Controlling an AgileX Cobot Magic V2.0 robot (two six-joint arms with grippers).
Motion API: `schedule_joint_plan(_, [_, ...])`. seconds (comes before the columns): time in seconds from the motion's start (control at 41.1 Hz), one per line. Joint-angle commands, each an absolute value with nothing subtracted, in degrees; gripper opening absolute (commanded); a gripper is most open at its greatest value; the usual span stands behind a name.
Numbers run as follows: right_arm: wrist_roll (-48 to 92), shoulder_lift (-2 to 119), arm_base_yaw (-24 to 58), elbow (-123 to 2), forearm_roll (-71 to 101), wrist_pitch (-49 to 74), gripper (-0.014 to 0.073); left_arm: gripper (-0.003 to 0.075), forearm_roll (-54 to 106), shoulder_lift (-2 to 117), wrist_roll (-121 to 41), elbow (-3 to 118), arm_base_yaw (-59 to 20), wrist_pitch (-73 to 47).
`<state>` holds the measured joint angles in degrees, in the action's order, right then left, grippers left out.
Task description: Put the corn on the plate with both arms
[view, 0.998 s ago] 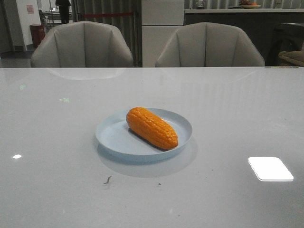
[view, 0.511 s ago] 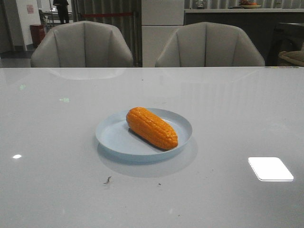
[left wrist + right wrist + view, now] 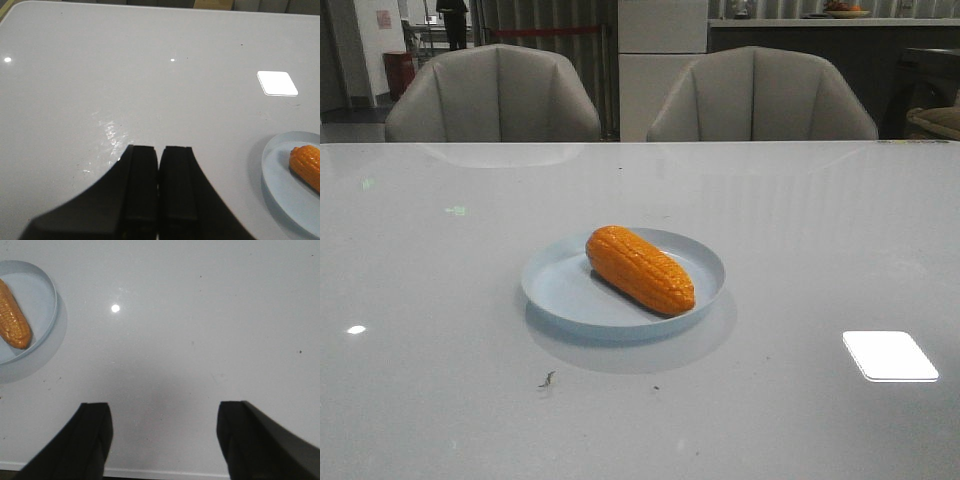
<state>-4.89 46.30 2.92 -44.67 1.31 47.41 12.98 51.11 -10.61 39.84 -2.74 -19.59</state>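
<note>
The orange corn (image 3: 639,268) lies on its side inside the pale-blue plate (image 3: 560,290) at the middle of the table. No gripper shows in the front view. In the left wrist view my left gripper (image 3: 158,149) is shut and empty over bare table, with the plate (image 3: 280,180) and one end of the corn (image 3: 306,165) off to its side. In the right wrist view my right gripper (image 3: 162,412) is open and empty near the table's front edge, with the plate (image 3: 47,295) and corn (image 3: 12,317) well away from it.
Two grey chairs (image 3: 495,95) (image 3: 760,95) stand behind the table's far edge. A bright light reflection (image 3: 888,355) lies on the glossy tabletop at the right. A small dark speck (image 3: 547,379) lies in front of the plate.
</note>
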Motion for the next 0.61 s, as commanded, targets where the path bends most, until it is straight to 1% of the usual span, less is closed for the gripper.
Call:
schedule_joint_plan(0.0, [-5.1,45.8,2.5,-46.1,1.4,44.1,0.0552,0.0094,13.6,48.0,-10.5,40.3,-2.7,-14.8])
schedule_joint_plan(0.073, [-5.1,45.8,2.5,-46.1,1.4,44.1,0.0552,0.0094,9.6,44.1,-9.1,37.5,-2.7,-12.8])
schedule_joint_plan(0.244, [-5.1,45.8,2.5,-46.1,1.4,44.1,0.0552,0.0094,0.0,33.0,0.8,26.2,-2.7,0.0])
schedule_joint_plan(0.317, [-5.1,45.8,2.5,-46.1,1.4,44.1,0.0552,0.0094,-2.4,28.2,0.9,21.4,-2.7,3.4])
schedule_joint_plan(0.584, [-5.1,45.8,2.5,-46.1,1.4,44.1,0.0552,0.0094,-2.9,8.9,0.9,6.9,-2.7,3.8])
